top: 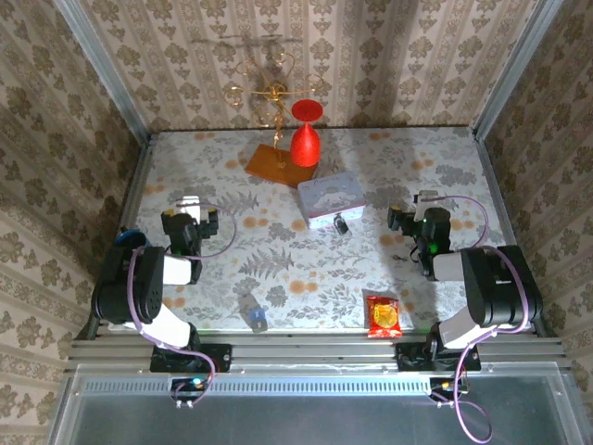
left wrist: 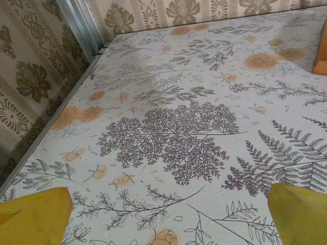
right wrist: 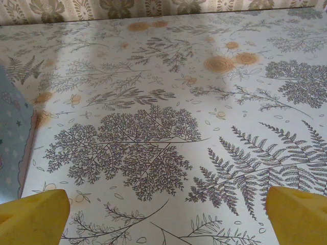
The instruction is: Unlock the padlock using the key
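Padlock (top: 341, 223) is up against the front of the patterned tin box (top: 329, 197), between the two arms and apart from both. Left gripper (top: 190, 206) is hovering over bare table at the left, its yellow fingers (left wrist: 33, 217) spread wide and holding nothing. Right gripper (top: 422, 206) is likewise standing wide open and gripping nothing, with the tin box showing at the left edge of its wrist view.

We see the padlock (top: 341, 223) as a dark speck just beside the tin box (top: 330, 197), too small to tell how its shackle stands. The right wrist view's left edge crops that box; the left wrist view's right edge crops an orange board (left wrist: 322, 56).
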Robot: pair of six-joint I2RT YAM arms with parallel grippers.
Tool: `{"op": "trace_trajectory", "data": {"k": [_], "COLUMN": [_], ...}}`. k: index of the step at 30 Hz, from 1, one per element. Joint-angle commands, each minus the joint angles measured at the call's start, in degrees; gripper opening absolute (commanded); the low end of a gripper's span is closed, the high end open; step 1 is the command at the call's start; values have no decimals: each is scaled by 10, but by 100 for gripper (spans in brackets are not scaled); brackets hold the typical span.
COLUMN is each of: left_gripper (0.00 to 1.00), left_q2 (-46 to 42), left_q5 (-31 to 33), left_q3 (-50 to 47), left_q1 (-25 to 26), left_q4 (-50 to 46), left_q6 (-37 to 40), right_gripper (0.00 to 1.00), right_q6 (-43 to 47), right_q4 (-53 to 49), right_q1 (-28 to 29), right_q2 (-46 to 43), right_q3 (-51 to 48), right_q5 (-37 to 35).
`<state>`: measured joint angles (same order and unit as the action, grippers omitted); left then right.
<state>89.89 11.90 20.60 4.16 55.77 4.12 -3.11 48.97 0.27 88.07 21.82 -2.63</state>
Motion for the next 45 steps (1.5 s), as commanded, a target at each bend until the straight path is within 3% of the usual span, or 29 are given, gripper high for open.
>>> {"op": "trace_trajectory", "data": {"k": [1,28,32,36,42,45], "left_gripper": [100,100,100,100,100,100], "left_q2": [-2,-4,-35,-88,-160,-195], "left_q5": [6,-9,12,34,103,81], "left_q3": [2,3,-9,7,36,65], "left_q1": [3,-3,3,10,62,74], "left_q4": [14,10,8,-65,-139,-207], "left_q6": [2,0,-1,2,24,-21], "right_gripper": [100,100,100,100,100,100], "right_q6": [9,9,6,1,-45,-75], "right_q4": [-5,-2,-74,-146,-292,-364], "right_q1": [3,3,4,4,4,6], "right_q2": [-5,-6,-33,-57,-80,-106], "right_q3": [17,15,43,70,129,159], "right_q5": [-13,-14,-22,-36,-38,-37]}}
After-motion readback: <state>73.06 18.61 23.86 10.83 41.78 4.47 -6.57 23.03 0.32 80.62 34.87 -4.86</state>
